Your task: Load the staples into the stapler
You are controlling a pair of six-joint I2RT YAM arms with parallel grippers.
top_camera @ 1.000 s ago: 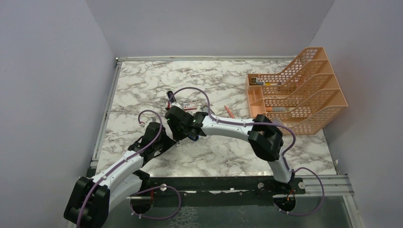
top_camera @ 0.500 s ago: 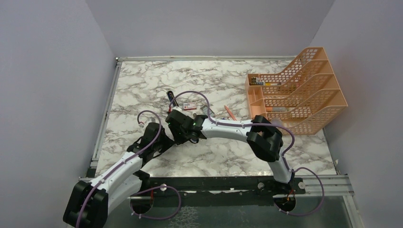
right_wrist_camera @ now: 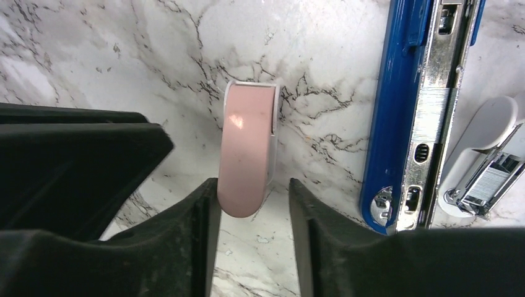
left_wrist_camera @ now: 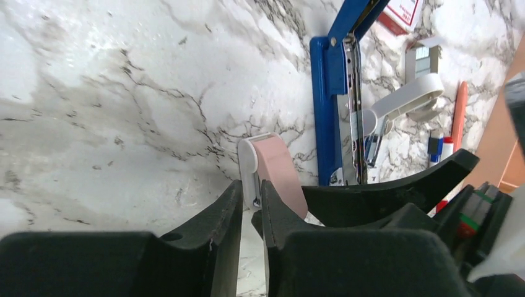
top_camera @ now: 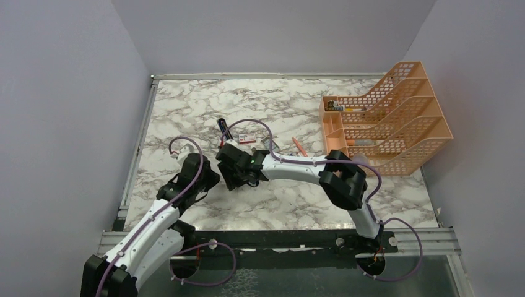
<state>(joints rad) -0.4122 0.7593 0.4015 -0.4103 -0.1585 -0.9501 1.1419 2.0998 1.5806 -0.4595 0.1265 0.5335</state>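
Stapler (right_wrist_camera: 396, 111) lies hinged open, channel (right_wrist_camera: 435, 62) bared for loading; right gripper (right_wrist_camera: 254, 189) stands open astride the small pink-and-white stapler (right_wrist_camera: 247, 142), left gripper (left_wrist_camera: 251, 189) barely ajar, empty.

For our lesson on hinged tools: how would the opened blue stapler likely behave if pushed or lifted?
The blue stapler lies low and flat on smooth marble, so a push would probably slide it, not tip it. Its silver channel looks metal: likely stiff, heavy. Opened up, one half may swing if the other is lifted.
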